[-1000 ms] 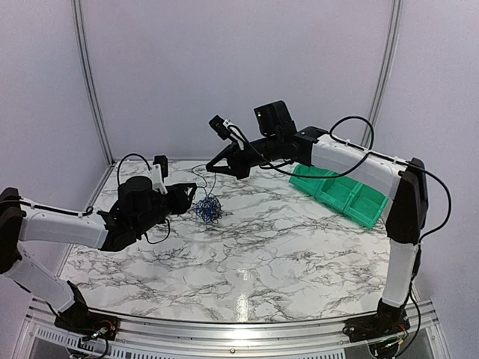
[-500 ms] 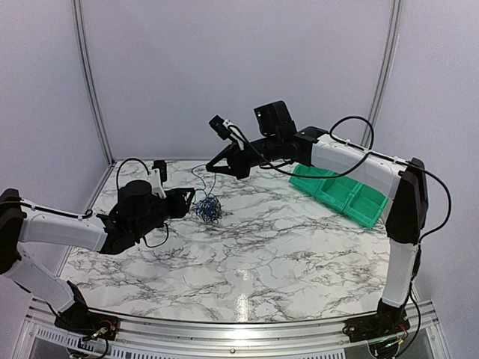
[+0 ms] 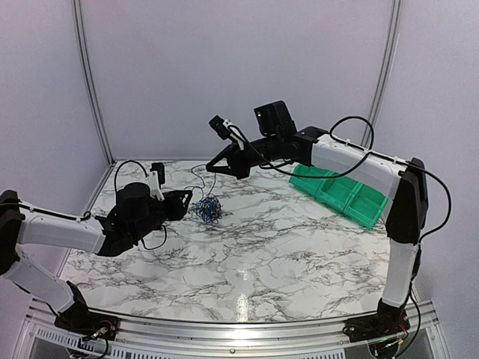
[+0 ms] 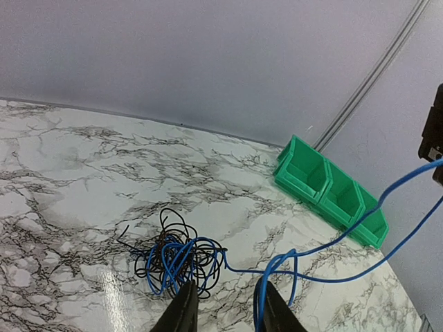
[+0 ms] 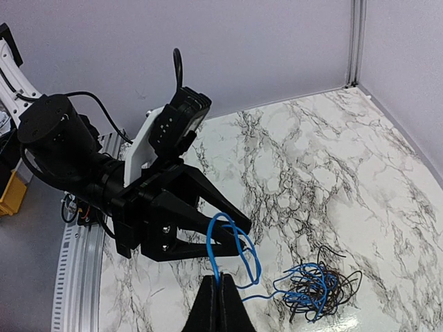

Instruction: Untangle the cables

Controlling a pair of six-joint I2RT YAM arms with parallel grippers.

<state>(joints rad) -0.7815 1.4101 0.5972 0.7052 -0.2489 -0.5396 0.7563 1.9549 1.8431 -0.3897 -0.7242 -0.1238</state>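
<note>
Risk first: had your left gripper (image 3: 184,202) shut on the wrong strand, a pull would've cinched the wad (image 3: 208,209) tighter or dragged it across the table (image 3: 299,247). That gripper sat at nine o'clock of the wad, jaws a narrow gap apart, the blue cable (image 4: 277,263) running between them, nothing clamped. The wad lay on the marble. At twelve o'clock, raised, your right gripper (image 5: 221,299) was pinched tight on that blue cable.
</note>
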